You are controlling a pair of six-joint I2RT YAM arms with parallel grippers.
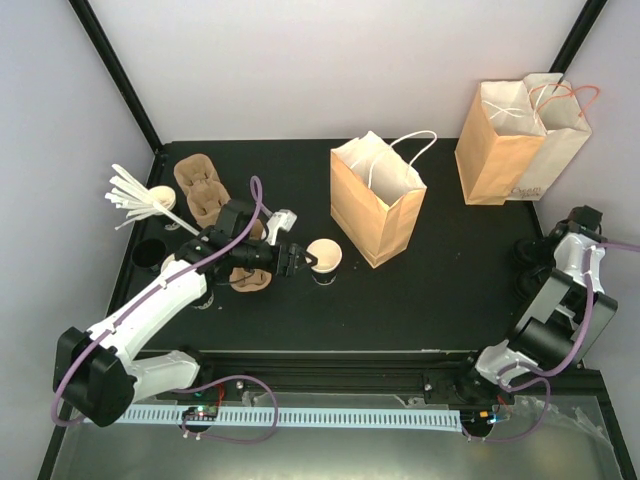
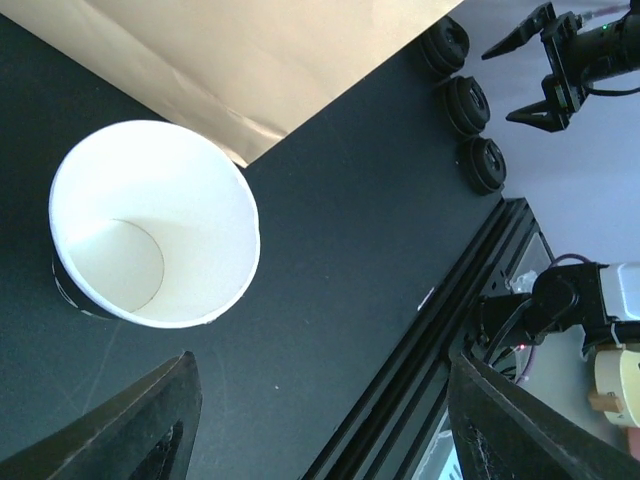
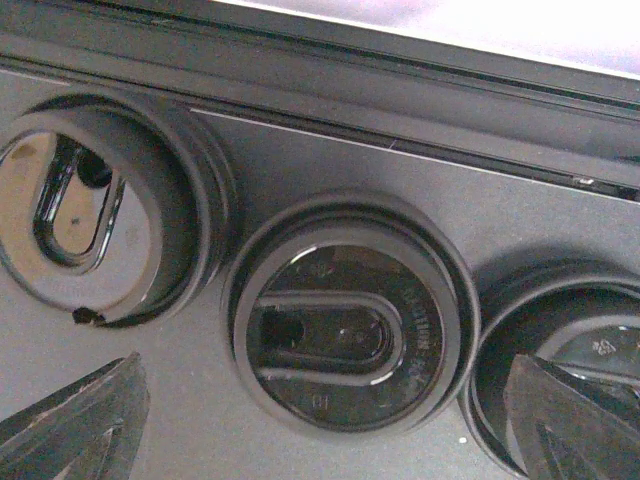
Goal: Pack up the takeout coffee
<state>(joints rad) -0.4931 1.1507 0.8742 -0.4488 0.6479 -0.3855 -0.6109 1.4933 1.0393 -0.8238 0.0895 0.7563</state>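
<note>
1. Cup [image 1: 325, 254]: the small cream cup stands upright near the middle of the desk [image 1: 450, 300], mouth up, so its long axis is vertical. It carries no lid and looks empty in the left wrist view [image 2: 150, 225]. It is judged to be the cup of the takeout coffee, not yet capped. A dark band shows at its foot; what it is cannot be told.
2. Left hand [image 1: 298, 260]: the fingers are well parted and hold nothing. The cup lies just ahead of the fingertips, on the side toward the right arm. In the left wrist view it sits beyond and to the left of the gap [image 2: 320, 375], not between the fingers.
3. Right hand [image 1: 572, 228]: the fingers are spread wide and empty, hovering over three black lids [image 1: 527, 268] at the right edge of the desk. The middle lid [image 3: 350, 335] lies between the fingertips [image 3: 328, 365] in the right wrist view, untouched.
4. Governing relation: the left arm is by far the nearer to the cup, and the right arm is well apart from it. A side grasp would call for the left hand to shift until the cup's wall falls between the fingers.
5. Paper bag [image 1: 375, 205]: open-topped, it stands near the cup on the far side.
</note>
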